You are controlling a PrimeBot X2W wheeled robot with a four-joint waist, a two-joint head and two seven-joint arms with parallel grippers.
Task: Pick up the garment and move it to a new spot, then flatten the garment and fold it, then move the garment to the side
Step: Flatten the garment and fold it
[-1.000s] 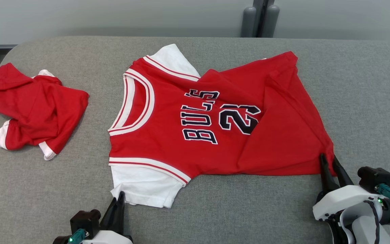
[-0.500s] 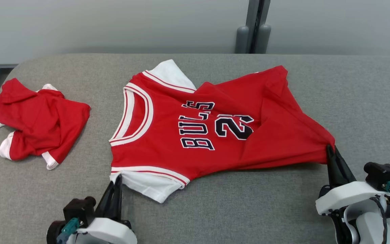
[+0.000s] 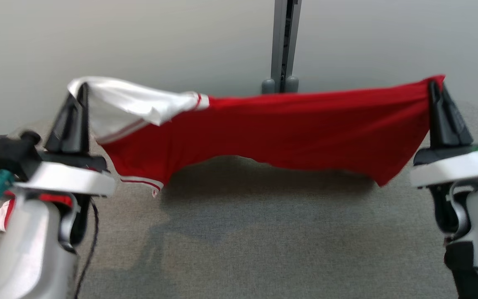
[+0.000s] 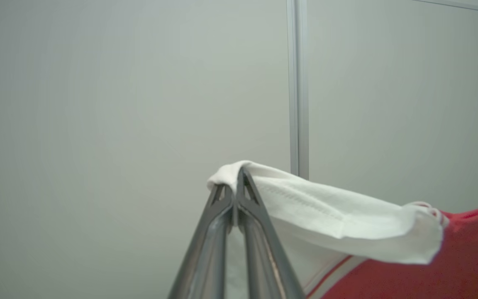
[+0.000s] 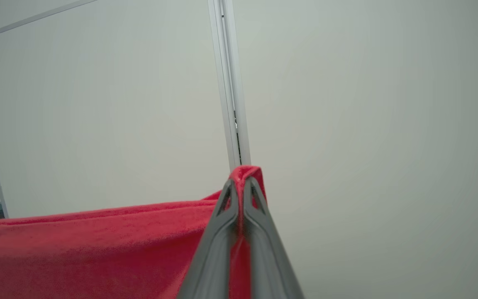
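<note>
The garment (image 3: 288, 124), a red jersey with white sleeves and striped trim, hangs stretched in the air above the grey table (image 3: 264, 232). My left gripper (image 3: 82, 88) is shut on its white sleeve at the left end. My right gripper (image 3: 433, 85) is shut on its red hem corner at the right end. In the left wrist view the left gripper (image 4: 235, 173) pinches the white sleeve (image 4: 326, 211). The right gripper (image 5: 243, 179) in its own view pinches the red cloth (image 5: 98, 249). The jersey's front print is hidden.
A second red and white garment (image 3: 4, 211) lies on the table at the far left, mostly hidden behind my left arm. A grey wall with a vertical post (image 3: 282, 45) stands behind the table. The jersey's shadow falls on the table below it.
Both grippers have lifted the jersey off the table and hold it taut between them. The right gripper shut on the hem corner. The head camera has tilted up.
</note>
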